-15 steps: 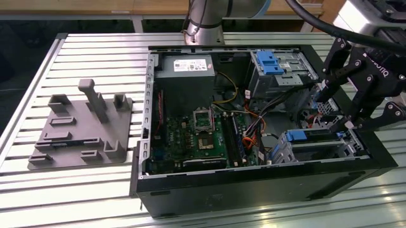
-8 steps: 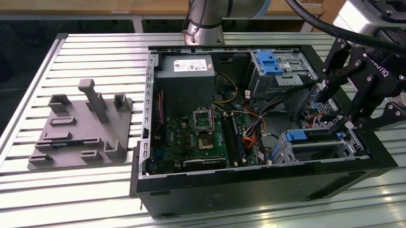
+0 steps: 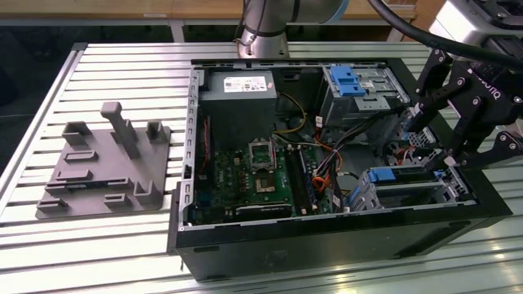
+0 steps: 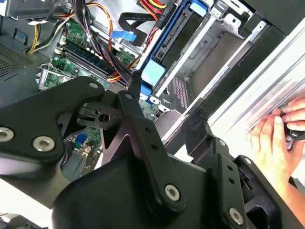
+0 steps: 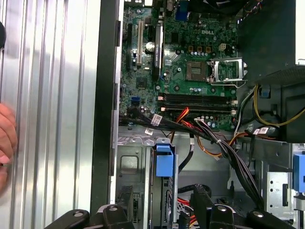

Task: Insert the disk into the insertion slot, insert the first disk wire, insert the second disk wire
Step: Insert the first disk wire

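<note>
Gripper [image 3: 430, 144]: fingers spread, holding nothing, above the computer case's [image 3: 327, 236] near corner at the exterior view's right. Disk [image 3: 392, 176]: lies in the insertion slot [image 3: 454, 188] beneath it. First wrist view adds a person's hand [image 5: 5, 138] over the bench [image 5: 47, 95].

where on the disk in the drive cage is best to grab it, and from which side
Likely the disk's blue tab end, which faces the motherboard. The insertion slot walls in its long sides, so come from above through the case's open side, pinching the tab across its width.
</note>
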`<state>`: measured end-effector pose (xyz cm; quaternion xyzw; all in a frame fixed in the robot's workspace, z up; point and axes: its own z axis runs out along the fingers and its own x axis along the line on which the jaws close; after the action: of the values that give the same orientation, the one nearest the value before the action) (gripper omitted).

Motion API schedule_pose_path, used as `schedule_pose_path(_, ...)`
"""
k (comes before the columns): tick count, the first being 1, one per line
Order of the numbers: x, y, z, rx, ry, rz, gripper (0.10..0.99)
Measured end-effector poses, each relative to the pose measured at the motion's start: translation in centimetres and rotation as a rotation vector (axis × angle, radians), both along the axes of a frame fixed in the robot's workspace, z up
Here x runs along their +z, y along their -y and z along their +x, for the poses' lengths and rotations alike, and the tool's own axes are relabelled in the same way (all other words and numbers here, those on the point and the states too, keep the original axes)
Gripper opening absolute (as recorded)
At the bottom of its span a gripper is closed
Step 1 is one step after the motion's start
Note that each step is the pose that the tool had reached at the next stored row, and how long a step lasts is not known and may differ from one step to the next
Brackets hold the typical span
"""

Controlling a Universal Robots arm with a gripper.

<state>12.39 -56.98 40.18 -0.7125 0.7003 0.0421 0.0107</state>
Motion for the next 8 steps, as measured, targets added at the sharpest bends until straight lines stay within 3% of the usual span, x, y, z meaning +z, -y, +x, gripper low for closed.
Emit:
schedule_pose_path(6,-0.07,-0.11,0.25,0.000,0.0000,-0.001,0.616)
schedule_pose_path(7,-0.12,-0.12,0.26,0.000,0.0016,-0.002,0.616)
schedule_pose_path(8,-0.14,-0.14,0.26,0.000,0.0089,-0.004,0.616)
